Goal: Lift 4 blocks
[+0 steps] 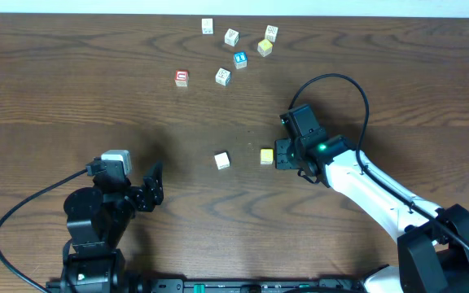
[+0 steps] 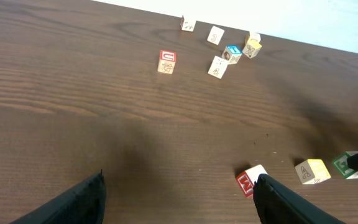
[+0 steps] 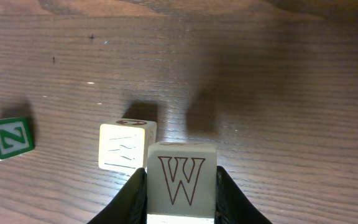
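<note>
Wooden and likely light and stiff, the W block [image 3: 181,177] sat clenched by opposite flat faces in the right fingers [image 1: 282,155], just beside the yellow block [image 1: 267,155]; the left fingers [image 1: 155,189] stood released, empty.

Dark wooden table [image 1: 72,89], white surface [image 2: 328,22] beyond.

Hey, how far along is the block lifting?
Nothing shows as finished. In hand: the right gripper is shut on the W block. Remaining: the pale block beside it and the far blocks sit on the table; left gripper open, empty.
</note>
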`<state>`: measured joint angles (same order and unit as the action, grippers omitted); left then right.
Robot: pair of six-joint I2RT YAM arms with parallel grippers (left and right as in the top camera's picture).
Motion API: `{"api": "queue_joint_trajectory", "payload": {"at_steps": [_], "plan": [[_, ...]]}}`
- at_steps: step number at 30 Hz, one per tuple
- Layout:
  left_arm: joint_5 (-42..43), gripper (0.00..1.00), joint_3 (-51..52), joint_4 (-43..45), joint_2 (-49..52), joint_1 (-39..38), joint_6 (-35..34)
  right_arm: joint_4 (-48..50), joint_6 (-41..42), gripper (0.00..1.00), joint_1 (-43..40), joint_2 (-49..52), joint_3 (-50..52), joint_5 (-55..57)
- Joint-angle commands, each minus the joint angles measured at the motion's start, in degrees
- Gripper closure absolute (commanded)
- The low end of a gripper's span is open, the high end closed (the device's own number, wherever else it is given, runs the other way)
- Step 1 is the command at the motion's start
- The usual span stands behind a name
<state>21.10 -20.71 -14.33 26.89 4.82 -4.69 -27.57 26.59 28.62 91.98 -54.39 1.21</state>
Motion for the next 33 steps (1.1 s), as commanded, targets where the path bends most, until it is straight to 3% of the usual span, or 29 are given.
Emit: {"api": "queue_joint_trajectory", "payload": {"at_steps": [1,17,20,27,33], "plan": [[0.76,0.23,-0.90,-0.02,-0.04,0.26,-0.33,0.11,0.83,0.99,0.85,0.33,0.20,1.11],[0.74,0.23,-0.90,-0.02,-0.04,0.26,-0.31,5.51,0.83,0.99,0.85,5.16,0.20,0.17],[0.74,0.24,-0.90,-0.02,-0.04,0.26,-0.31,4.83,0.83,0.86,0.85,5.16,0.20,0.17],[0.74,0.23,-0.90,-0.02,-0.04,0.26,-0.31,3.82,0.83,0.87,0.85,5.16,0.20,0.17],[0.74,0.24,-0.90,-0.02,-0.04,0.26,-0.31,3.54,0.85,0.81,0.85,5.16,0.20,0.17]]}}
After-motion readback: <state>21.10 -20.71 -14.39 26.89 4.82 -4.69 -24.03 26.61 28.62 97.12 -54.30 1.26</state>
